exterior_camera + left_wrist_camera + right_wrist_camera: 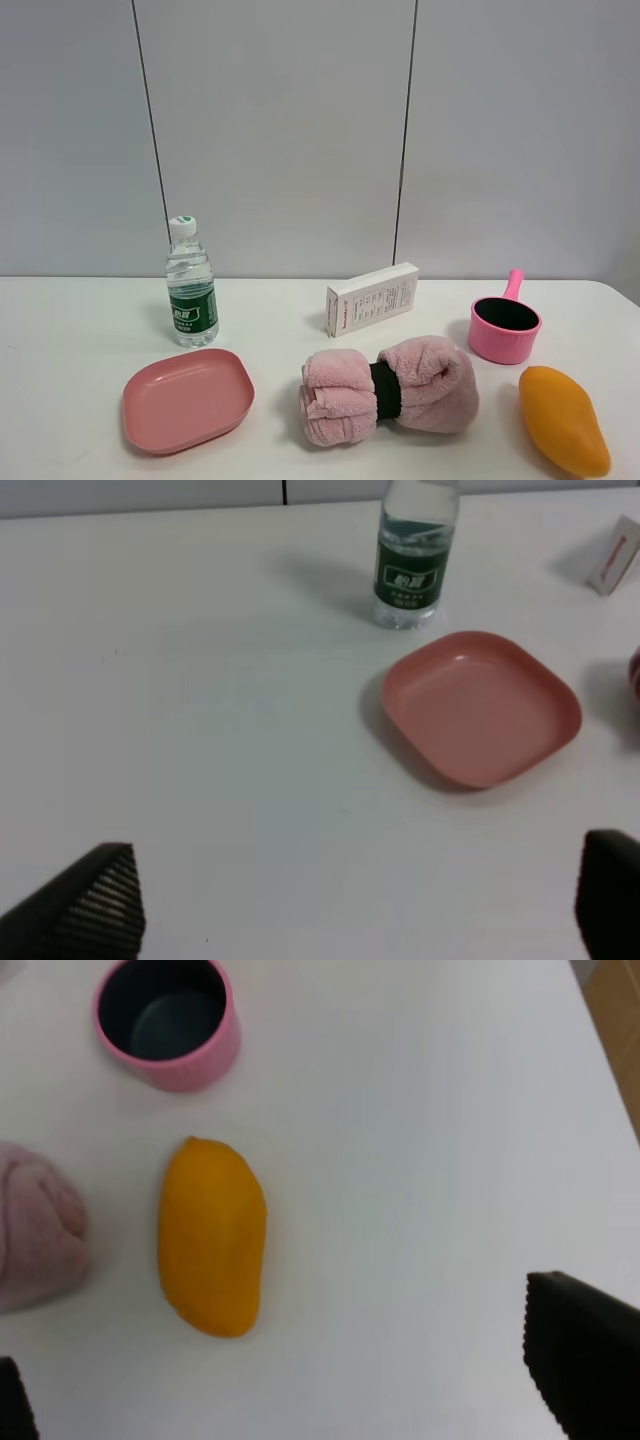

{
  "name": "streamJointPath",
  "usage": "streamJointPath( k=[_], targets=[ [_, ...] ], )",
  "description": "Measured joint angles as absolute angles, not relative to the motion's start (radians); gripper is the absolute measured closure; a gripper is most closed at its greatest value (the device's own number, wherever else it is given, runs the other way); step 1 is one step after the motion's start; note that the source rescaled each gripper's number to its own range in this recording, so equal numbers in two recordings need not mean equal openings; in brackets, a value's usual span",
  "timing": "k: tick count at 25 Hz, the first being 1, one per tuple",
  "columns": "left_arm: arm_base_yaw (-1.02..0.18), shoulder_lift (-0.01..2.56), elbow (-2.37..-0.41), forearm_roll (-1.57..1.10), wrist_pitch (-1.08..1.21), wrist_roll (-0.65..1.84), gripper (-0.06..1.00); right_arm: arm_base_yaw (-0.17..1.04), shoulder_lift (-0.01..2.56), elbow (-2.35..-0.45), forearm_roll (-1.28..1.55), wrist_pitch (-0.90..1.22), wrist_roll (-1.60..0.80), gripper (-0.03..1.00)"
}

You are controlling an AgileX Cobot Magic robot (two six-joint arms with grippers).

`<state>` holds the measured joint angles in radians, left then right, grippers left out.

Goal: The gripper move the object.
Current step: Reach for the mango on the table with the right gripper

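Left gripper (pixel 350 908): two black fingers (pixel 95 910), wedge-shaped, finely ribbed faces. Right gripper (pixel 300 1385): matching black ribbed fingers (pixel 585 1355).

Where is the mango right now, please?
In the exterior high view the mango lies at the front right of the table, just in front of the pink pot and right of the pink towel roll, touching neither.

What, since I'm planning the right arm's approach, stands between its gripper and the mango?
Nothing visible. The mango lies on bare table ahead of the open right gripper; the pink pot and towel roll sit apart from it, off the path.
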<state>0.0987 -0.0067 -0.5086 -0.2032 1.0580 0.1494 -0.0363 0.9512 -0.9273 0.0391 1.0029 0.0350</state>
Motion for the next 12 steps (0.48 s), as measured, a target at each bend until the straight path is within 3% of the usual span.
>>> streamJointPath(
  k=[12],
  targets=[
    [0.099,-0.007,-0.509,-0.203,1.058,0.149,-0.06,0.061,1.414,-0.935,0.036,0.855,0.135,-0.03]
  ],
)
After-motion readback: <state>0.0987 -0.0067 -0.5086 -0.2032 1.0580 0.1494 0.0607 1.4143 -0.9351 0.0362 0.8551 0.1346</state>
